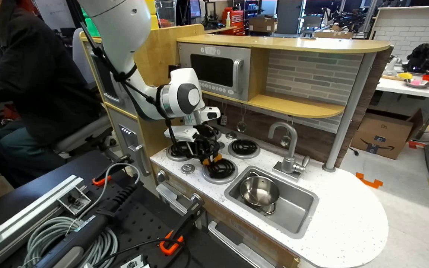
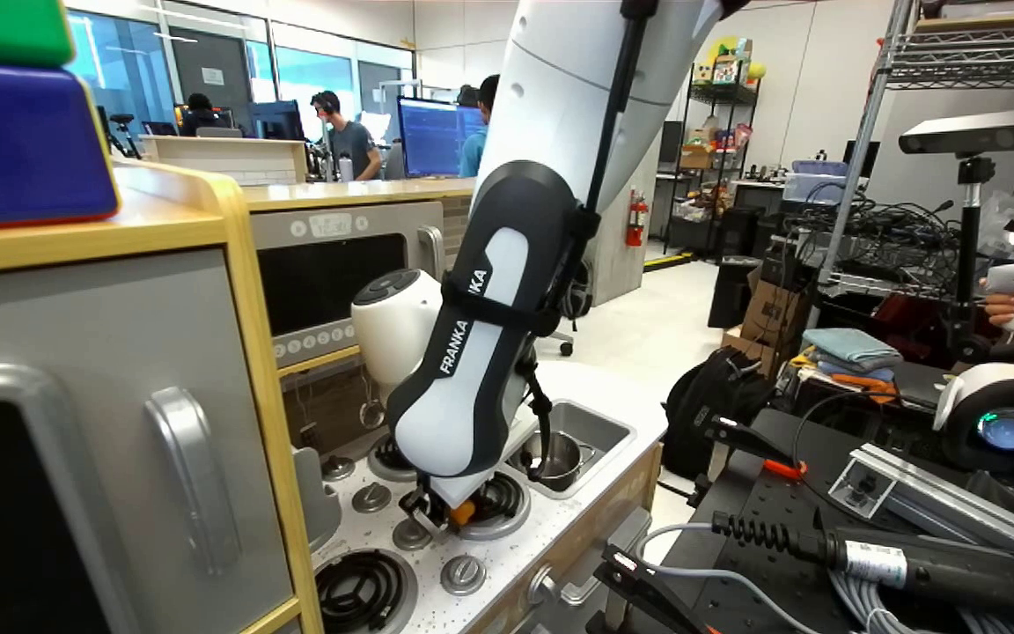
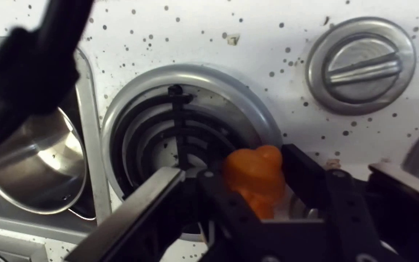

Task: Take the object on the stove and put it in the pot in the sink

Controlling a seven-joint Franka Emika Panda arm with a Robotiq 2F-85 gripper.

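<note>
Fingers (image 3: 302, 176) are closing on the orange object (image 3: 256, 176), which sits between them.

Gripper (image 3: 252, 160) low (grip still closing)

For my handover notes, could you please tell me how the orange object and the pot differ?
Look: the orange object is lumpy and orange, while the pot is shiny metal, open on top.
Size: the orange object looks much smaller than the pot.
Place: the orange object is in the pincer at a stove burner, while the pot is in the sink.
Both have rounded outlines.
</note>
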